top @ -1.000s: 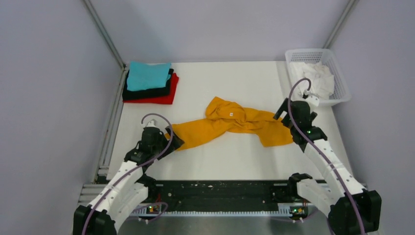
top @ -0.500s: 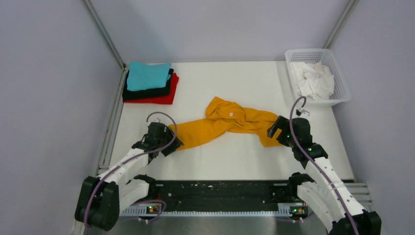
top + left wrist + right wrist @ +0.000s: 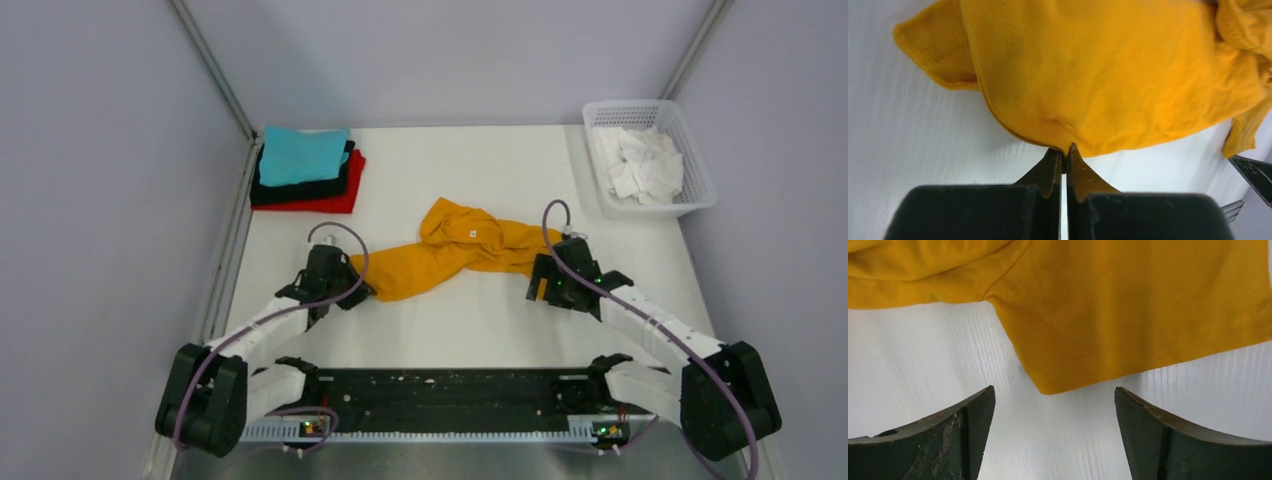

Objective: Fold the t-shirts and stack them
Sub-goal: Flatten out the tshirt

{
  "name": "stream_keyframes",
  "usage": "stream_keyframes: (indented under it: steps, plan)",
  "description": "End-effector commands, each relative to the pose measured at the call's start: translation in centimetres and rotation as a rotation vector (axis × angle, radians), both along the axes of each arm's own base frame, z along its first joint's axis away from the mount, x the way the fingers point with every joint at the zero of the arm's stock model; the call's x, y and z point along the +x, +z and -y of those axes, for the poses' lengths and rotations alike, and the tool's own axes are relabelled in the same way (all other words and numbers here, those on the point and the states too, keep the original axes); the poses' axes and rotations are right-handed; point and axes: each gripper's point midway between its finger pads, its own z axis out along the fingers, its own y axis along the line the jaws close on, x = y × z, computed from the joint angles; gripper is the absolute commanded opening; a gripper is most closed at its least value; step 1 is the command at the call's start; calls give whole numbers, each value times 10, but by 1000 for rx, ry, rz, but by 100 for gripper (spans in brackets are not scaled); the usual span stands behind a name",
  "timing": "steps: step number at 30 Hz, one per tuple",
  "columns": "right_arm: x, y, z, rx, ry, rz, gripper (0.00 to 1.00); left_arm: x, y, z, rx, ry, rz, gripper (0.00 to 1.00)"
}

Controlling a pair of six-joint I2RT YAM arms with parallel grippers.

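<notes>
Mustard-orange t-shirt (image 3: 455,250) lies mid-bench (image 3: 480,330) as a twisted rope running left to right, bunched thickest at its centre. It is not yet spread, so no fold has been made on it. Left gripper (image 3: 1064,156) sits at the shirt's left end, fingers pressed together and pinching a thin bite of the doubled hem edge. Right gripper (image 3: 1054,389) is low over the bench at the right end, fingers spread wide, with a stitched corner of the cloth lying between them but untouched. Step in hand, as I judge it: take both ends and draw the shirt out flat. To do it well, the right fingers should advance until the corner sits deep between them, then close on the hem seam rather than on one loose layer. The left bite looks shallow and may slip under tension, so pull apart slowly, with a slight lift so the central twist unwinds instead of tightening. Cloth: soft matte knit, limp, double-stitched hems, falling in rounded folds. Bench surface: white, finely ribbed. Stack at the far left corner: teal t-shirt (image 3: 303,153) on black t-shirt (image 3: 300,190) on red t-shirt (image 3: 322,205), all flat rectangles with edges roughly aligned. A perforated white basket (image 3: 660,211) at the far right holds crumpled white cloth (image 3: 640,165).
</notes>
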Motion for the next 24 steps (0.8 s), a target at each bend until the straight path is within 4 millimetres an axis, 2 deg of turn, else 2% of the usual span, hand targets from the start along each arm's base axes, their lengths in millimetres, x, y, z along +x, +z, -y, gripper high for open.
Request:
stream_keyframes:
  steps: [1,4,6,8,11,12,13,15,17,21,24]
  plan:
    - [32,8,0,-34,-59,70,85,6,27,0,-12,0,117,0]
    - [39,-5,-1,-52,-65,53,79,5,35,2,-38,-5,147,0]
    - [41,-17,-1,-67,-65,27,69,5,39,5,-54,-11,153,0]
    - [43,-22,-3,-64,-67,17,47,6,41,6,-61,-16,153,0]
    - [55,-8,-7,-40,-70,74,12,9,49,10,-75,-23,163,0]
    - [60,3,-8,-31,-73,107,3,11,56,10,-79,-23,176,0]
    - [65,16,-8,-23,-78,148,0,14,64,11,-83,-24,191,0]
    - [77,52,-9,-1,-89,251,0,20,85,12,-96,-17,240,0]
    - [85,96,-7,32,-111,373,0,25,112,12,-109,-9,306,0]
    - [87,184,-1,99,-137,593,0,30,177,-1,-108,51,470,0]
    - [77,247,8,124,-148,726,0,25,245,-18,-102,111,638,0]
